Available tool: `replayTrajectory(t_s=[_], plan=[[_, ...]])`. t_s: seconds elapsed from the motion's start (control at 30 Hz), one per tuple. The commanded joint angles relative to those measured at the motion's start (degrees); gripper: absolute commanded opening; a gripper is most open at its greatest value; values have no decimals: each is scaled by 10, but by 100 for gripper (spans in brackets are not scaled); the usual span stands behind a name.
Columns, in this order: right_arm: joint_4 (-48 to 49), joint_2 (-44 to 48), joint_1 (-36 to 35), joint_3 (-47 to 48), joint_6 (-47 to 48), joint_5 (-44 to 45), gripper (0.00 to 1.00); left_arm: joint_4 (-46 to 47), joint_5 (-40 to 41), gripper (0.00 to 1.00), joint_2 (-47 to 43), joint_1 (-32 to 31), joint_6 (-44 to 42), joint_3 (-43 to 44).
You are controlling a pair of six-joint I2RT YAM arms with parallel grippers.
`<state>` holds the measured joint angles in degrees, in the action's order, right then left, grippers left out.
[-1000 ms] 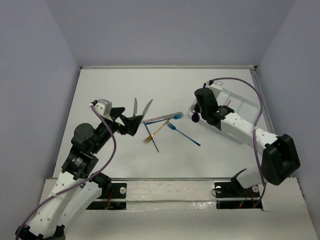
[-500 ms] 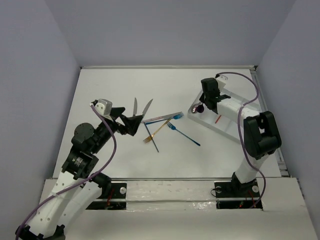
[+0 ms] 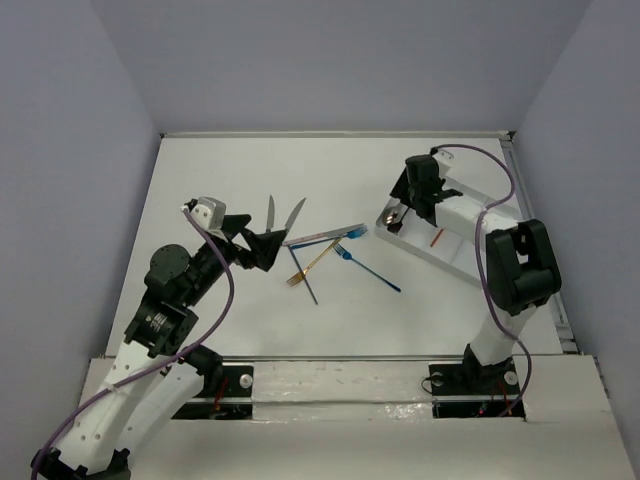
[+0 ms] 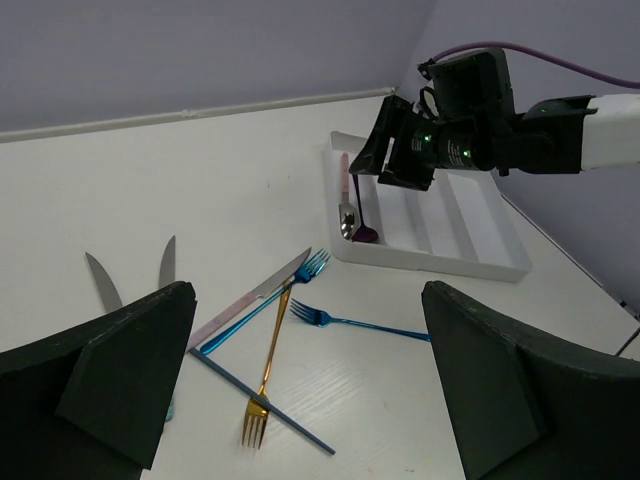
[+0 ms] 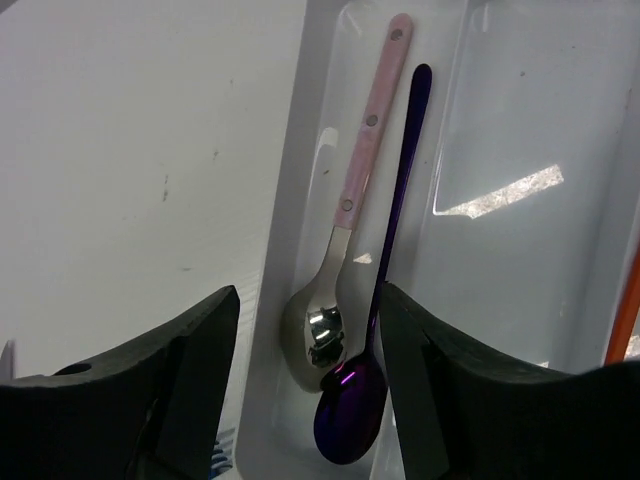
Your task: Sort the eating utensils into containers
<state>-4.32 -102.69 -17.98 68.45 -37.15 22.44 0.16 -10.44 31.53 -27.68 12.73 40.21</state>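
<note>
The white tray [image 3: 470,250] lies at the right, seen also in the left wrist view [image 4: 440,262]. My right gripper [image 3: 405,208] hovers open over the tray's near-left compartment [image 5: 290,200]. Below its spread fingers lie a purple spoon [image 5: 395,230] and a silver spoon with a pink handle [image 5: 365,150], side by side and free of the fingers. A red piece [image 5: 625,310] rests in another compartment. My left gripper [image 3: 265,248] stands open and empty above the loose cutlery: a gold fork [image 4: 268,350], two blue forks [image 4: 360,322], a pinkish knife [image 4: 245,300] and two silver knives [image 4: 166,264].
A thin dark grey-blue piece [image 4: 260,400] crosses the gold fork's tines. The loose cutlery overlaps in a pile at the table's middle [image 3: 325,255]. Walls close in the table at the back and both sides.
The right arm swung over the tray and its gripper opened, leaving the purple spoon in the compartment beside the pink-handled spoon. The left arm has stayed put.
</note>
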Motion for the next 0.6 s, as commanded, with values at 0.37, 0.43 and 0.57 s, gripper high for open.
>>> replayTrajectory(t_s=[0.37, 0.43, 0.57], plan=[[5, 232, -184, -246, 190, -232, 70, 22, 4, 99, -2, 8, -7, 21], [-13, 232, -197, -270, 187, -226, 71, 24, -2, 99, 2, 8, -6, 20], [-2, 221, -197, -281, 206, -233, 72, 23, -5, 99, 7, 13, -6, 20]])
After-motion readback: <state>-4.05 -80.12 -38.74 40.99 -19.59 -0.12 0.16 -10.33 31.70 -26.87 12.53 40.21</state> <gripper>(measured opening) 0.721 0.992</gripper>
